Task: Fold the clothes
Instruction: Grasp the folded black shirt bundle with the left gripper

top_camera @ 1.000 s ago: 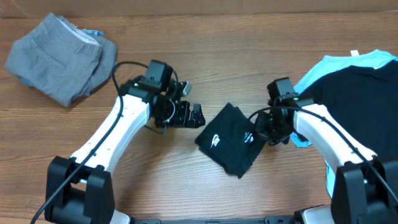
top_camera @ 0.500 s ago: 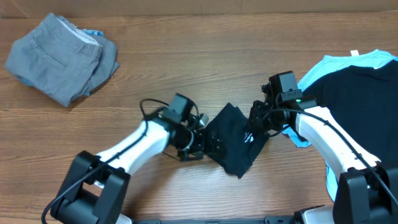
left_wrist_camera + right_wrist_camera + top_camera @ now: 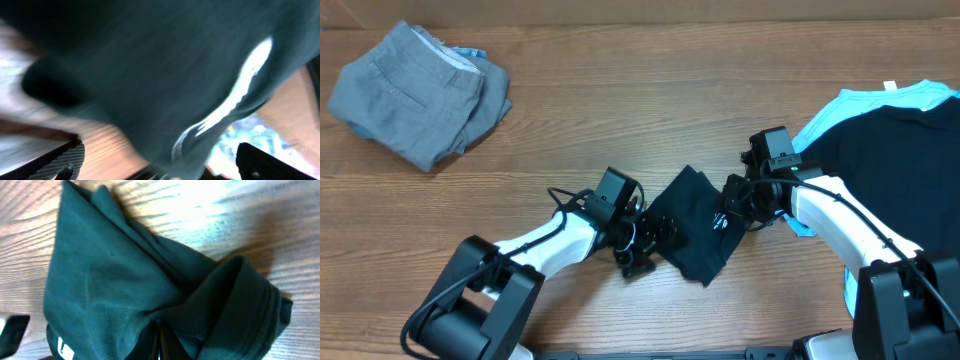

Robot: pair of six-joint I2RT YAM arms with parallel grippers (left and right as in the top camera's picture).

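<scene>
The clothes, a black T-shirt [image 3: 695,228] with a white swoosh logo, lie folded into a small bundle at the table's middle. My left gripper [image 3: 650,247] stands open at the bundle's left edge. In the blurred left wrist view the T-shirt [image 3: 150,65] fills the space ahead of the left gripper [image 3: 160,170], whose fingers [image 3: 60,161] stand wide apart. My right gripper [image 3: 735,200] is shut on the bundle's right edge. In the right wrist view the T-shirt [image 3: 115,280] has folds that bunch toward the right gripper [image 3: 160,342].
Grey trousers [image 3: 415,90] lie crumpled at the far left. A light-blue shirt [image 3: 865,100] with a black garment [image 3: 900,160] on it lies at the right edge. Bare wood shows between these piles.
My left arm has swung down and right, bringing its open gripper to the T-shirt's left edge. The right gripper has shifted slightly left and stays shut.
</scene>
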